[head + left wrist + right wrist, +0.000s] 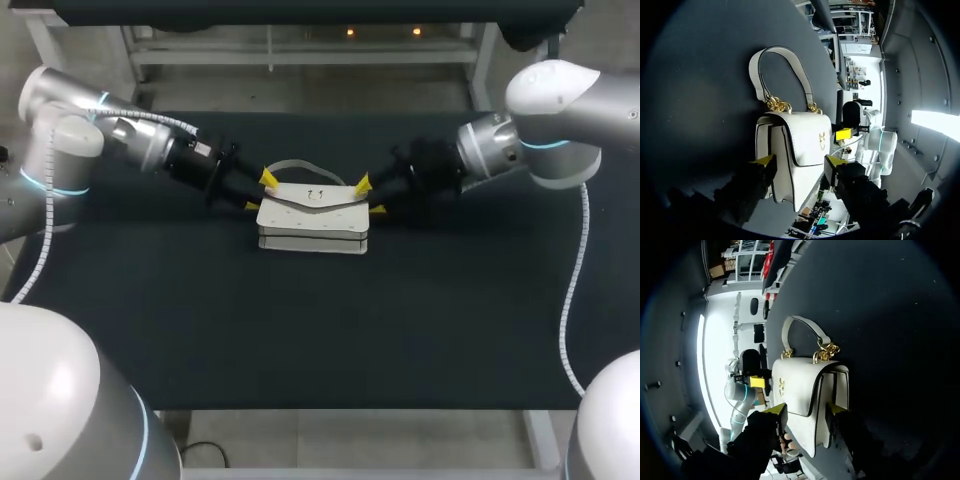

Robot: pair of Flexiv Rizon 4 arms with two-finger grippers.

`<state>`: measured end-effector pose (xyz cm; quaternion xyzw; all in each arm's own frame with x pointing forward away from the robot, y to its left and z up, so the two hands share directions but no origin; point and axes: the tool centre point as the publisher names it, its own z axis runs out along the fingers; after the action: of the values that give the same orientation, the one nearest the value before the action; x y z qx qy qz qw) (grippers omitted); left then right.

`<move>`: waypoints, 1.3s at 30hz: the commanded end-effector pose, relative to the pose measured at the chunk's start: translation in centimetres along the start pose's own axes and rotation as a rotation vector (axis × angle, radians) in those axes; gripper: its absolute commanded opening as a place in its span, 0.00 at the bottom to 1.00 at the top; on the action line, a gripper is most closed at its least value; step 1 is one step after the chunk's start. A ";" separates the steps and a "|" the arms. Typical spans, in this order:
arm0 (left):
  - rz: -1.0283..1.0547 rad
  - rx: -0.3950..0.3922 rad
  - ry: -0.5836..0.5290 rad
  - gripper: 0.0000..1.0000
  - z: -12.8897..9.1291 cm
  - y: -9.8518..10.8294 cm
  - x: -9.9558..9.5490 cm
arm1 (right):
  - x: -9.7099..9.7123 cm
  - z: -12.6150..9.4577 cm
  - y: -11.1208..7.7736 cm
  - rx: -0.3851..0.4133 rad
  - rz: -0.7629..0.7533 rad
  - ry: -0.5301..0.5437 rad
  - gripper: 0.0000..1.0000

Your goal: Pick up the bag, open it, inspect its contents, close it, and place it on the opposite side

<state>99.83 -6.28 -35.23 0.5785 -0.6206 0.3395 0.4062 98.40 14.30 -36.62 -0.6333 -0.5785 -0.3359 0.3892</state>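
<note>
A white leather flap handbag [312, 215] [800, 150] [800, 385] lies at the middle of the black tabletop [300, 330]. Its looped white handle [295, 163] with gold chain links [777, 105] lies flat at its 12 o'clock. The left pincer [259, 192] [799, 161] sits at the bag's 9 o'clock and the right pincer [370, 197] [805, 410] at its 3 o'clock. Each is spread wide, with a bag end between its yellow tips.

Bag [313, 215] on table [300, 330] between left pincer [259, 192], right pincer [369, 197].
</note>
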 end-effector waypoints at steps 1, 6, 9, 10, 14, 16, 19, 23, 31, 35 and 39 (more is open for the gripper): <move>0.001 0.032 0.000 1.00 -0.7 1.7 0.3 | 0.6 -1.7 -1.1 -0.039 -0.009 -0.053 1.00; 0.001 0.017 -0.018 0.54 -0.5 2.5 0.4 | 0.4 -3.3 -1.2 -0.050 -0.036 -0.135 1.00; -0.001 0.018 -0.027 0.38 -0.3 2.6 0.4 | 0.1 -4.1 -1.3 -0.052 -0.046 -0.174 1.00; -0.003 0.018 -0.031 0.33 -0.3 2.7 0.3 | -0.1 -4.4 -1.3 -0.055 -0.048 -0.186 1.00; -0.013 0.013 -0.046 0.32 -0.1 2.6 0.2 | -0.5 -5.3 -1.1 -0.062 -0.050 -0.229 1.00; -0.014 0.012 -0.049 0.31 0.0 2.6 0.2 | -0.7 -5.7 -1.1 -0.064 -0.047 -0.235 1.00; -0.024 0.010 -0.052 0.25 0.0 2.9 -0.1 | -0.9 -6.2 -1.0 -0.070 -0.044 -0.246 1.00; -0.041 0.006 -0.060 0.23 0.2 3.1 -0.5 | -1.2 -6.6 -0.8 -0.068 -0.040 -0.263 1.00; -0.065 0.002 -0.068 0.18 0.5 2.9 -1.0 | -1.7 -7.2 -0.4 -0.067 -0.037 -0.291 1.00; -0.071 0.006 -0.062 0.00 0.5 2.9 -1.0 | -1.8 -7.7 -0.3 -0.076 -0.035 -0.303 1.00; -0.066 0.028 -0.068 0.00 0.0 3.1 -0.9 | -1.8 -8.0 -0.3 -0.078 -0.034 -0.307 1.00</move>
<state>97.00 -5.84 -36.04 0.6121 -0.6120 0.3100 0.3933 98.27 6.48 -34.59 -0.6812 -0.6286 -0.2640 0.2665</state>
